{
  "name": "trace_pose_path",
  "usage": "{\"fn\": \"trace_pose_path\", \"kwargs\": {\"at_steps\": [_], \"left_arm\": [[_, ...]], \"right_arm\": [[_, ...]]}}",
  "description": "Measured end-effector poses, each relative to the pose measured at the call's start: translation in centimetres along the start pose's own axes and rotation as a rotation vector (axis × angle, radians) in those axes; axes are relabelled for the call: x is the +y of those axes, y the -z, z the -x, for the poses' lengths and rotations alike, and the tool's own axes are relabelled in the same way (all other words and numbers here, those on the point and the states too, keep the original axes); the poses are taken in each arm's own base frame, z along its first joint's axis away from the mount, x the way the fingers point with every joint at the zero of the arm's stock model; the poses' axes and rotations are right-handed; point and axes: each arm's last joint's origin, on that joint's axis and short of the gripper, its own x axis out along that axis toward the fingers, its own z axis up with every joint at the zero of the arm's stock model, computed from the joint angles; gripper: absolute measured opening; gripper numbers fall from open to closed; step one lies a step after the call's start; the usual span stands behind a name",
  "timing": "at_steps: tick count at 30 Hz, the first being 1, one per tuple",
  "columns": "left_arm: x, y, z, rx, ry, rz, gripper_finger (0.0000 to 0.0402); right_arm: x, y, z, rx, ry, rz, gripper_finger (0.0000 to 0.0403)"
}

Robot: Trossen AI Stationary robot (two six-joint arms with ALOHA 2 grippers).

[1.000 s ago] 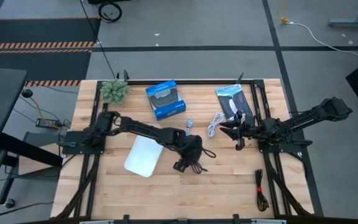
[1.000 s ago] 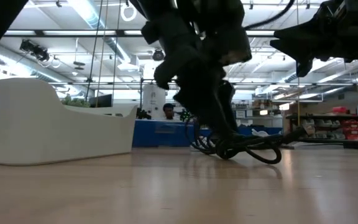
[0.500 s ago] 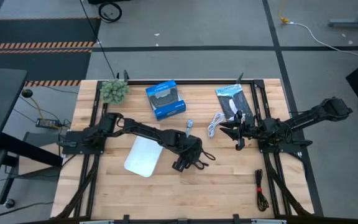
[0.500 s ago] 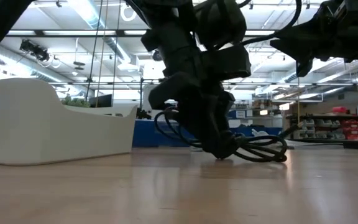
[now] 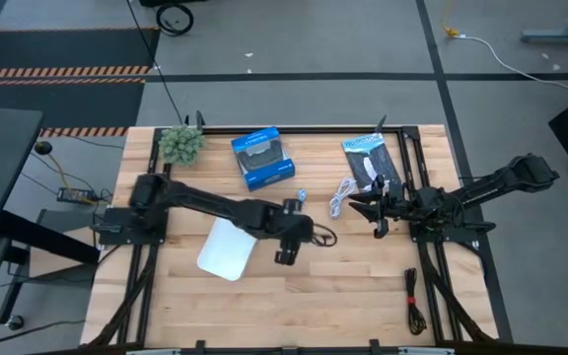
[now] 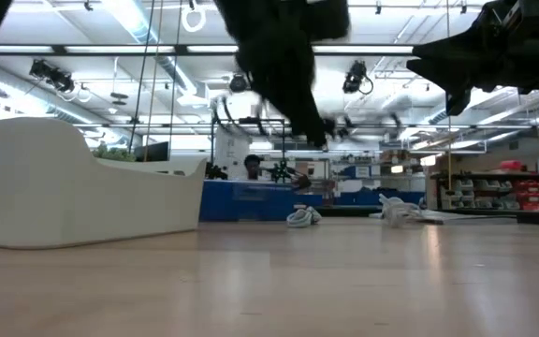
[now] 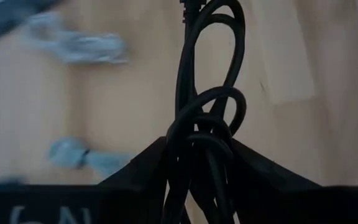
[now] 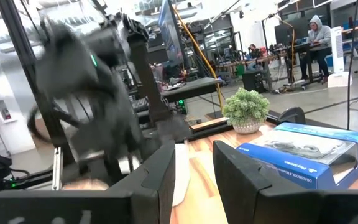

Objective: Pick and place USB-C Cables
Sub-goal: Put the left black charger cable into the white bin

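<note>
My left gripper (image 5: 302, 238) is over the middle of the table, raised, and shut on a black USB-C cable bundle (image 7: 205, 118), which also shows in the high view (image 5: 320, 235). A white cable (image 5: 342, 196) and a short grey-blue cable (image 5: 302, 197) lie on the wood farther back. A black cable with a red tie (image 5: 414, 301) lies near the front right. My right gripper (image 5: 377, 213) hovers at the right, open and empty; its own view shows the gap (image 8: 194, 168). My left gripper pinches several strands of the black bundle (image 7: 197, 146) between its two fingers. The loops (image 7: 219, 37) stick out past the fingertips. In the low view the fingers (image 6: 318, 139) slant down from above, and the cable (image 6: 358, 124) hangs clear of the table.
A white tray (image 5: 227, 247) lies left of my left gripper. A blue box (image 5: 262, 158), a small plant (image 5: 180, 143) and a flat black packet with white print (image 5: 371, 163) stand along the far side. Bare wood lies along the near edge.
My left gripper has gone up and a little toward the table's left and far edges, and has closed on the black bundle. The bundle, which trailed on the wood before, is now lifted clear of the table.
</note>
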Motion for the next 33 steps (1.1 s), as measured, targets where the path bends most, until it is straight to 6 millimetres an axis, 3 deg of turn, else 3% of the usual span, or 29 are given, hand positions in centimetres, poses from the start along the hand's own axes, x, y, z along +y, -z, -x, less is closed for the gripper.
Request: {"fn": "trace_pose_path", "kwargs": {"at_steps": [4,7,12,23,33], "left_arm": [[0.1,-0.2,4.7,-0.047,-0.122,0.264,0.0146],[-1.2,0.8,7.1,-0.055,-0.237,0.395,0.0147],[-4.1,3.8,9.4,-0.042,-0.4,0.588,0.0148],[-7.7,10.2,8.5,0.113,-0.502,0.955,0.0148],[-6.9,12.0,6.1,0.202,-0.483,1.109,0.0149]], "right_arm": [[0.0,0.0,0.0,0.0,0.0,0.0,0.0114],[0.0,0.0,0.0,0.0,0.0,0.0,0.0114],[0.0,0.0,0.0,0.0,0.0,0.0,0.0114],[0.0,0.0,0.0,0.0,0.0,0.0,0.0114],[0.0,0.0,0.0,-0.001,0.0,0.0,0.0114]]}}
